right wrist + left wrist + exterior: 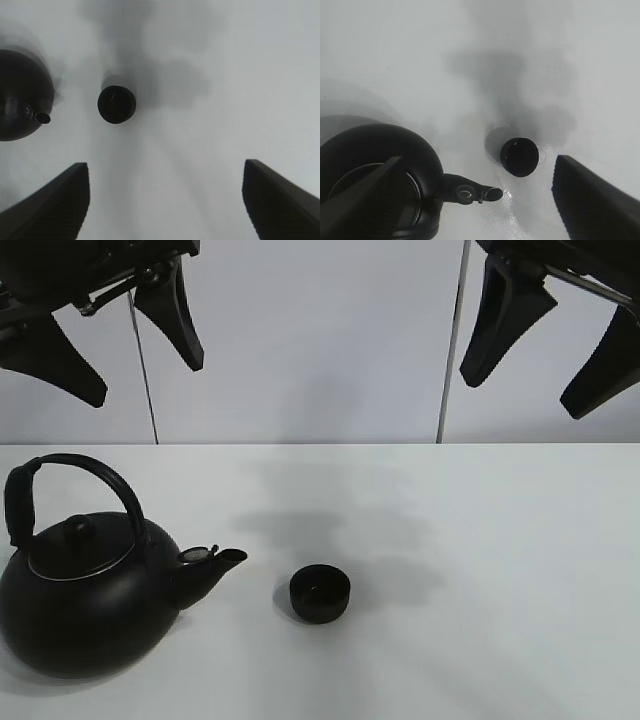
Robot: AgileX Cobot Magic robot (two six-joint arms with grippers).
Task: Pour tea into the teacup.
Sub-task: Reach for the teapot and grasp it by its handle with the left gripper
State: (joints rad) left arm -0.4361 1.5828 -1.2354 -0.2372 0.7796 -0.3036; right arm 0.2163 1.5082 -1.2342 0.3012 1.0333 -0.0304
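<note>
A small black teacup [320, 593] stands on the white table near the middle front. It also shows in the left wrist view [519, 156] and the right wrist view [116, 104]. A large round black kettle [85, 590] with an arched handle stands at the front left, its spout pointing at the cup; it shows too in the left wrist view [385, 180] and the right wrist view [20, 100]. My left gripper [125, 350] hangs open high above the kettle, empty. My right gripper [545, 350] hangs open high at the upper right, empty.
The white table [480, 540] ends at a pale back wall. Two thin vertical cables [447, 340] run down the wall behind the arms. Grey arm shadows lie on the table behind the cup.
</note>
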